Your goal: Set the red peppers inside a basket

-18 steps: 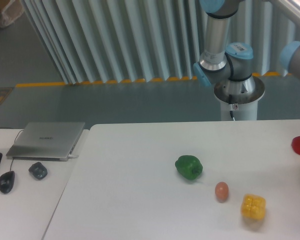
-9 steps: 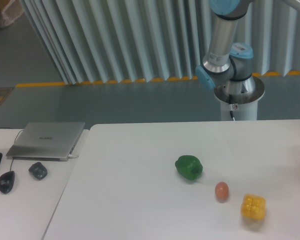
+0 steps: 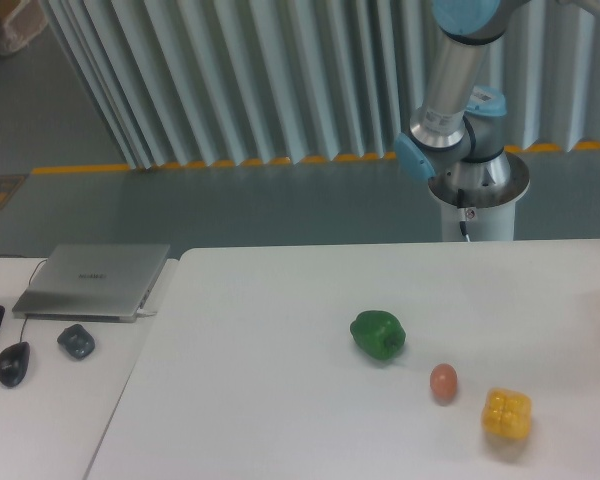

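Oddly, neither red pepper nor jaws show, so their state and bearing from the green pepper (image 3: 378, 334) stay unknowable.

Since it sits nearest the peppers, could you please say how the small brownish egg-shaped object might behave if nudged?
The small brownish egg-shaped object looks smooth and rounded, so it would probably roll. It stands apart from the green pepper and yellow pepper, so a roll might reach either.

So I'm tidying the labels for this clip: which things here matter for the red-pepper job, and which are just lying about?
Job: none in view; no red pepper, basket or gripper shows.

Lying about: glossy green bell pepper, small brown egg, yellow bell pepper, silver closed laptop, two dark computer mice.
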`<action>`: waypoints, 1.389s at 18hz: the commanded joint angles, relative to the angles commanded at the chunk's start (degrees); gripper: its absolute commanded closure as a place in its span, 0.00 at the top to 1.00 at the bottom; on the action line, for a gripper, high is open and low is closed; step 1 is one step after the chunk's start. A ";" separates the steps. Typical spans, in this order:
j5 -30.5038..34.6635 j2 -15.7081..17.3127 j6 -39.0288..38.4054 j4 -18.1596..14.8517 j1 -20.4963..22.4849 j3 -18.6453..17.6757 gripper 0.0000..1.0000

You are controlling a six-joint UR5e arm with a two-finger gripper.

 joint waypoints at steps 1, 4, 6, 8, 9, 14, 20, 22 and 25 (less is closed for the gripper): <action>-0.18 0.35 -2.53 1.49 -0.09 -0.79 1.00; -5.78 1.05 -8.08 1.76 -1.31 -0.45 1.00; -7.47 1.67 -10.98 1.68 -1.93 -0.97 1.00; -8.09 1.76 -11.43 1.68 -2.64 -1.23 1.00; -8.09 1.85 -11.52 1.76 -2.81 -1.24 1.00; -10.46 1.85 -22.93 1.59 -6.84 -1.15 1.00; -10.11 4.21 -26.01 0.10 -11.59 -1.50 1.00; -10.28 5.36 -30.83 -0.43 -13.87 -2.29 1.00; -10.64 5.54 -31.38 -0.35 -16.69 -3.87 1.00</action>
